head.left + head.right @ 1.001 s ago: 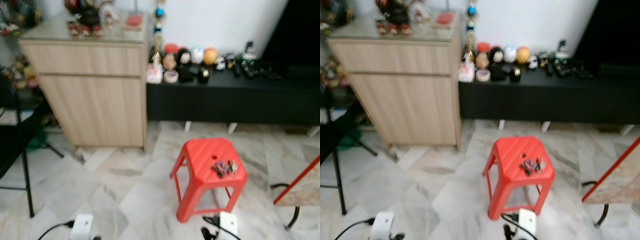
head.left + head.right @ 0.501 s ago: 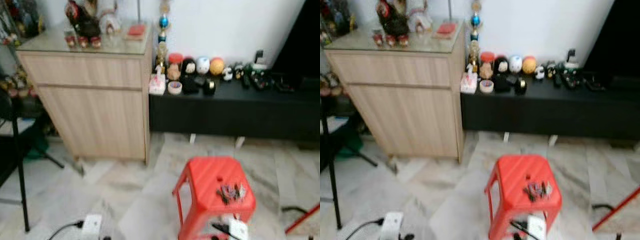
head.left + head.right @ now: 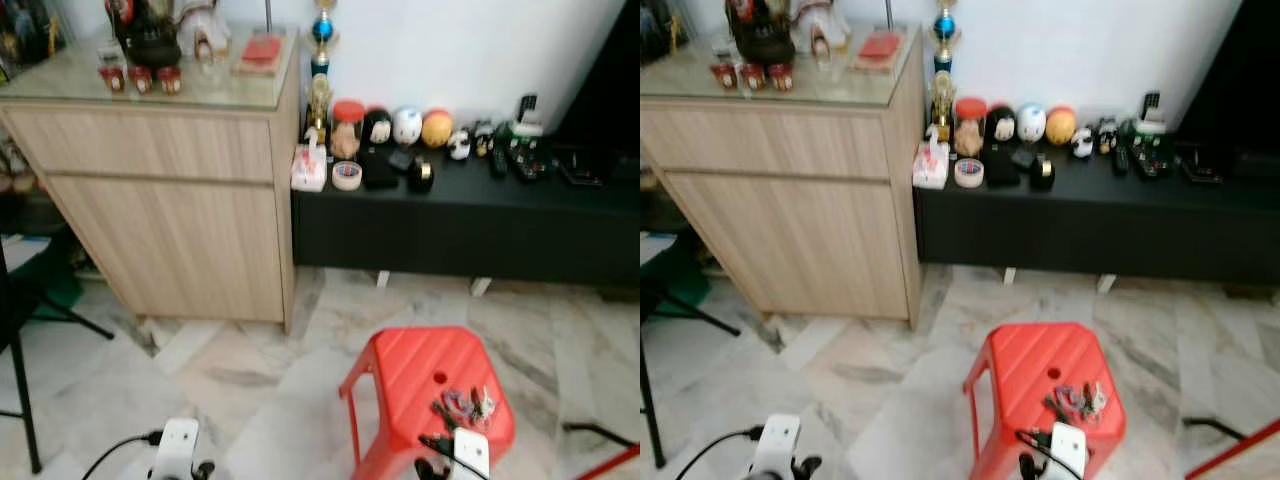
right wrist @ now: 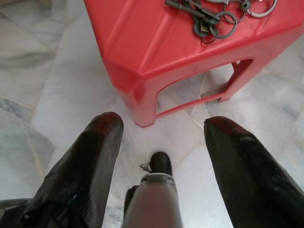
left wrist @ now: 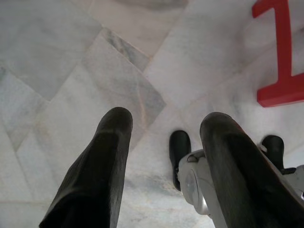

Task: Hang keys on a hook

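Observation:
A bunch of keys (image 3: 462, 405) lies on the top of a red plastic stool (image 3: 410, 370), near its right front edge. The stool stands on the marble floor just ahead of me, low in the eye views. My right gripper (image 4: 164, 123) hangs open above the floor beside the stool (image 4: 142, 42), and the keys (image 4: 213, 14) lie beyond its fingertips on the stool's top. My left gripper (image 5: 166, 118) hangs open over bare marble tiles, holding nothing. My left arm's white wrist (image 3: 178, 448) and my right arm's wrist (image 3: 467, 455) show at the bottom edge.
A light wooden cabinet (image 3: 170, 190) with ornaments on top stands at the back left. A low black bench (image 3: 470, 225) with several figurines runs along the white wall. Black stand legs (image 3: 22, 400) are at the far left. A black curved leg and the red edge of a piece of furniture are at the lower right.
The whole view has shifted: the stool now sits lower and nearer, the cabinet and bench look larger. The keys lie the same way on the stool. Both arms still hang.

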Available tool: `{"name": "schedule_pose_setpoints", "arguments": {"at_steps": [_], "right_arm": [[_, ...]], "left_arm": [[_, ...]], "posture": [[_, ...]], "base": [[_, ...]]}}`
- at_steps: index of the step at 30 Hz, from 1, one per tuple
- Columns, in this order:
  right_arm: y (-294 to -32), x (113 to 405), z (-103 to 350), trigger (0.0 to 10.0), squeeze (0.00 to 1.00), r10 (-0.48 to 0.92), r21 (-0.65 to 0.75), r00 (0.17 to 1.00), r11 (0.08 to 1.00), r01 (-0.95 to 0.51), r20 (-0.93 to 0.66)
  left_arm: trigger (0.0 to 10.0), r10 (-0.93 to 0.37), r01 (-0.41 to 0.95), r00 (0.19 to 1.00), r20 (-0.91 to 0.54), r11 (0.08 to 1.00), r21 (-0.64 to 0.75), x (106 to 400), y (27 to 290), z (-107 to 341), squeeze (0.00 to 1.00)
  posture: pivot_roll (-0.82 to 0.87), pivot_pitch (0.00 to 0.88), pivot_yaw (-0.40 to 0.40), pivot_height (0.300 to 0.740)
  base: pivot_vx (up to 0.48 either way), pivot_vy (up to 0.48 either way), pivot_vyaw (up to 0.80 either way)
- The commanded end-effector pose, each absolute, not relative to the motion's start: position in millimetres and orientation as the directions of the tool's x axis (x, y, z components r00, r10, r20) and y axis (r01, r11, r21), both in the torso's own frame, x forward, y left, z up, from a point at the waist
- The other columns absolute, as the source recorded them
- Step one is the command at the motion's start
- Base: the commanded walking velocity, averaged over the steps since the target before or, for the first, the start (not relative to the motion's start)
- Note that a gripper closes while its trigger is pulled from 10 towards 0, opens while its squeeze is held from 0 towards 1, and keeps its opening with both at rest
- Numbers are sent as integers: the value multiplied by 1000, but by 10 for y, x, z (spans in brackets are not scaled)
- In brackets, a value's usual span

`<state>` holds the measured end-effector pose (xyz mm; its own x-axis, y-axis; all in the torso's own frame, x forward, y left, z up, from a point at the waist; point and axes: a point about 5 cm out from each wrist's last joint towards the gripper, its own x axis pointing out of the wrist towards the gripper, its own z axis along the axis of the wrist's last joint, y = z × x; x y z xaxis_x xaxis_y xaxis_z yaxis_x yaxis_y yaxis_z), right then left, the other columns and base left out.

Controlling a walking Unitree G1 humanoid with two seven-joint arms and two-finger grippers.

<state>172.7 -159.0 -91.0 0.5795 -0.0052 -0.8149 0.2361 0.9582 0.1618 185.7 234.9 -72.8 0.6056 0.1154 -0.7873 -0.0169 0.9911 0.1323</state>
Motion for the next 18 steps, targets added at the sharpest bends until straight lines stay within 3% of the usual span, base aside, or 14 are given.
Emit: {"name": "schedule_pose_setpoints", "arguments": {"at_steps": [1, 12, 18], "right_arm": [[-1622, 1713, -914, 10000, 0, -15, 158, 578, 956, 247, -816], [-1657, 1833, -850, 10000, 0, -33, 169, 623, 950, 262, -782], [-1616, 2308, -556, 10000, 0, -42, 219, 776, 949, 228, -629]], "left_arm": [[10000, 109, -20, 592, -799, 993, 120, 1827, 2311, -755, 0], [10000, 112, -27, 614, -781, 992, 122, 1867, 2299, -734, 0], [10000, 126, -114, 801, -586, 992, 56, 2370, 2329, -381, 0]], "posture": [[65, 0, -61, 740], [63, 0, -64, 740], [52, 0, -65, 740]], "base": [[0, -398, 0], [0, -364, 0], [0, 0, 0]]}}
